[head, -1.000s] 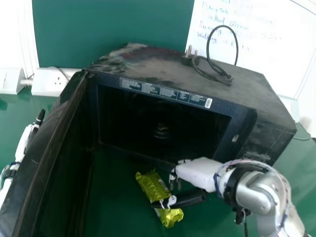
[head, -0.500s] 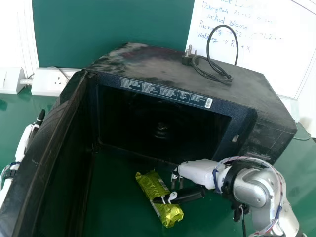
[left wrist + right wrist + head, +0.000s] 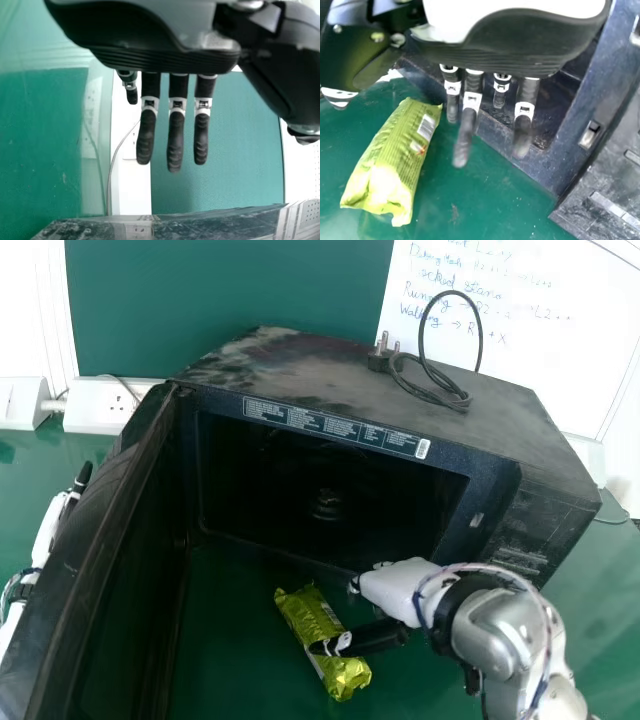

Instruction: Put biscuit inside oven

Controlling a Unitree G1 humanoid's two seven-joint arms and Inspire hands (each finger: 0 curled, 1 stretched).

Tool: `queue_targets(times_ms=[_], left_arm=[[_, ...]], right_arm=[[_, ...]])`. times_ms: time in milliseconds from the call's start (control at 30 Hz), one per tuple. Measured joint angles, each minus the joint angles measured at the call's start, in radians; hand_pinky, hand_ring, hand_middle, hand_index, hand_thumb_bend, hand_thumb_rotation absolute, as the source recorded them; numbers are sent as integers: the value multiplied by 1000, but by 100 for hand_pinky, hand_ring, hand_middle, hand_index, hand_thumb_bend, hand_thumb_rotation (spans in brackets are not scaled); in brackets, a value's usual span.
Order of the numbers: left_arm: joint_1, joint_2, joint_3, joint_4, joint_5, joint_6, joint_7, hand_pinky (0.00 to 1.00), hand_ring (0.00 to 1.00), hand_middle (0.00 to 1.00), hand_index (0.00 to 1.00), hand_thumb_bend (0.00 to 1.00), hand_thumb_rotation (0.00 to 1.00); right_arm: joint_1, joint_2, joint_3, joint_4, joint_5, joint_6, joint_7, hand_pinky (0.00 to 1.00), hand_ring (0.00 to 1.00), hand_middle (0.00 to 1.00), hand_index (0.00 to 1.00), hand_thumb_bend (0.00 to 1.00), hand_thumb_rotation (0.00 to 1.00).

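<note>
Currently, in head view, the biscuit packet (image 3: 307, 618) is found on the desk (image 3: 235, 665), at 6 o'clock from the oven cavity (image 3: 300, 485); the right robot hand (image 3: 400, 585) is placed at the packet's 2 o'clock. Left wrist view: left robot hand (image 3: 150, 47) noted open. Right wrist view: fingers extended, nothing gripped. Packet judged light, slippery, contents brittle; to be pinched gently across mid-length.

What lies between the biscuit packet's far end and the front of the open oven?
Bare green tabletop: the head view shows nothing between the packet and the oven there.
</note>
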Motion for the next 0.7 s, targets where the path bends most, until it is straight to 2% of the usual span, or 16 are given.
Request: queue_targets(times_ms=[100, 233, 433, 533, 600, 700], left_arm=[[0, 0, 0, -5, 0, 0, 0, 23, 29, 38, 48, 52, 6], [1, -2, -1, -9, 1, 0, 2, 23, 28, 38, 48, 52, 6], [4, -4, -2, -33, 3, 7, 6, 22, 28, 38, 48, 52, 6], [5, -5, -2, -33, 4, 7, 7, 22, 28, 38, 48, 52, 6], [5, -5, -2, -33, 5, 7, 7, 22, 28, 38, 48, 52, 6], [5, -5, -2, -33, 5, 7, 7, 23, 29, 38, 48, 52, 6]], right_arm=[[20, 37, 21, -7, -78, -9, 26, 15, 25, 37, 82, 97, 60], [37, 77, 24, -20, -145, -28, 52, 20, 30, 43, 82, 97, 66], [40, 137, 23, -8, -221, -47, 83, 27, 40, 51, 79, 97, 67], [50, 166, 21, 3, -247, -60, 85, 29, 41, 50, 75, 97, 66], [62, 187, 22, 20, -265, -74, 84, 26, 36, 46, 79, 97, 66], [68, 211, 22, 42, -290, -94, 84, 30, 40, 46, 80, 98, 68]])
